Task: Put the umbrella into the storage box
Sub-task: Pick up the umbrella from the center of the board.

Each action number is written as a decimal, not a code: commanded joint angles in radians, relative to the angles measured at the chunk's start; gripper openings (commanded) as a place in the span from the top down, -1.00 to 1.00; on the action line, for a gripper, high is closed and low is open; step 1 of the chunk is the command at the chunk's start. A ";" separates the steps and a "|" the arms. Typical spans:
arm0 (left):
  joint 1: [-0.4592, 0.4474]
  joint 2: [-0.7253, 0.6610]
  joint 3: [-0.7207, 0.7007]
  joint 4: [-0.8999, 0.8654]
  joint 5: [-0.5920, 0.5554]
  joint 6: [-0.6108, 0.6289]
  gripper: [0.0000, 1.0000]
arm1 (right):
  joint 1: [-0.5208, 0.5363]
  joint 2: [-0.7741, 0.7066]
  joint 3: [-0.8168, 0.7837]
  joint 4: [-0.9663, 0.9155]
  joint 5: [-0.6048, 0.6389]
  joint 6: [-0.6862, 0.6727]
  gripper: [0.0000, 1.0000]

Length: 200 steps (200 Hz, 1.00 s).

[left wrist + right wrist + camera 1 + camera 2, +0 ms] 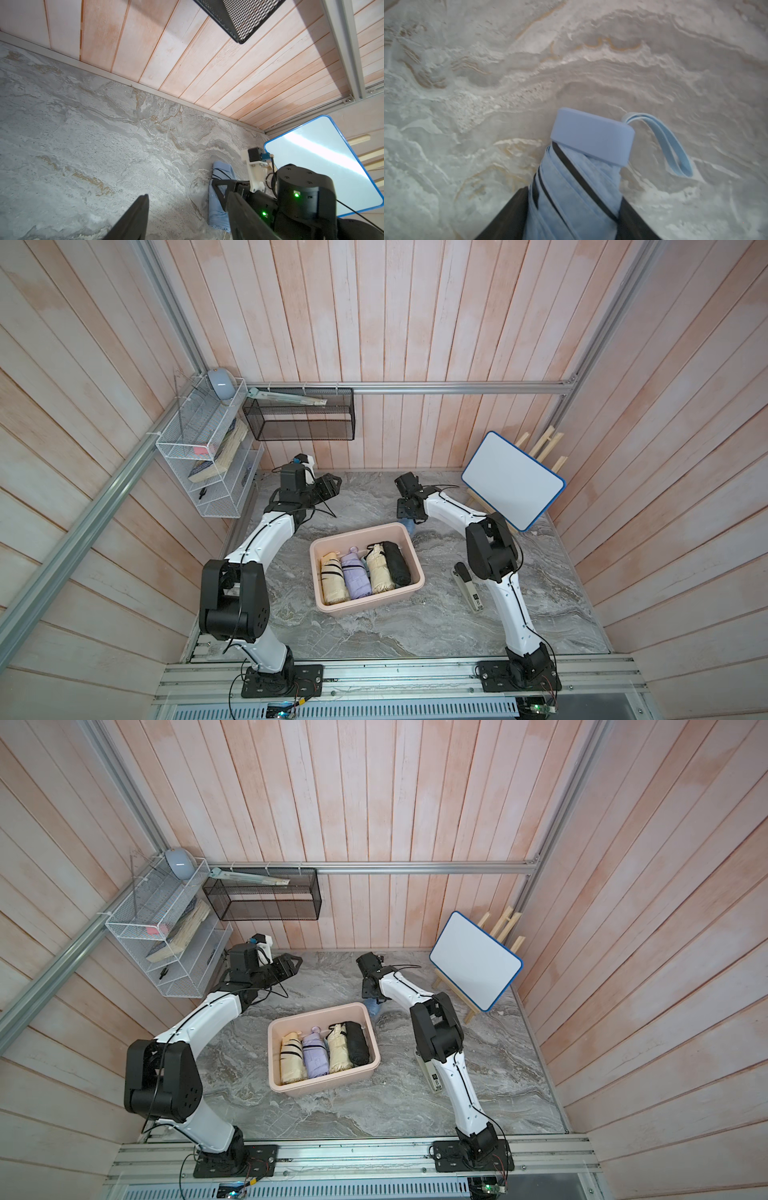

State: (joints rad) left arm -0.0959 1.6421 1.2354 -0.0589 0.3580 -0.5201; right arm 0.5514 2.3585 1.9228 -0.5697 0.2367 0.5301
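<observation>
Closing in on both flanks of the umbrella (218, 205): jaws of the right gripper (574, 195). Flat on the table (374, 635), just beyond the box (365, 605) at its far right corner, outside it. Spread apart, gripping nothing: left gripper (179, 188), near the back edge.

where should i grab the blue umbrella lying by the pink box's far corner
Grip the blue umbrella on its folded canopy, mid-length, across the narrow width, coming down from above. It lies flat on the table; the handle cap looks wider and hard, and the strap is a limp loop.
</observation>
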 commanded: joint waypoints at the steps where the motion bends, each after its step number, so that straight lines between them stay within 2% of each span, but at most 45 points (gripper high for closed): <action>1: 0.010 -0.053 -0.030 -0.011 -0.013 0.017 -0.30 | -0.032 -0.047 -0.100 0.017 -0.030 0.021 -0.22; 29: 0.013 -0.094 -0.059 -0.030 -0.023 0.017 -0.30 | -0.049 -0.076 -0.165 0.031 -0.036 0.042 -0.12; 89: 0.015 -0.233 -0.135 -0.132 -0.072 -0.009 -0.31 | -0.058 -0.145 -0.177 0.046 -0.039 0.022 0.11; 134: 0.015 -0.371 -0.207 -0.309 -0.185 -0.126 -0.29 | -0.058 -0.315 -0.305 0.119 -0.040 0.018 0.31; 172: 0.015 -0.464 -0.227 -0.473 -0.216 -0.219 -0.21 | -0.057 -0.455 -0.397 0.128 -0.032 0.006 0.33; 200: 0.015 -0.517 -0.231 -0.567 -0.228 -0.221 -0.19 | -0.059 -0.567 -0.456 0.133 -0.034 -0.014 0.36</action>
State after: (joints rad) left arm -0.0853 1.1736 1.0149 -0.5011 0.1665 -0.7082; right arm 0.4999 1.8885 1.4960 -0.4683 0.1890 0.5430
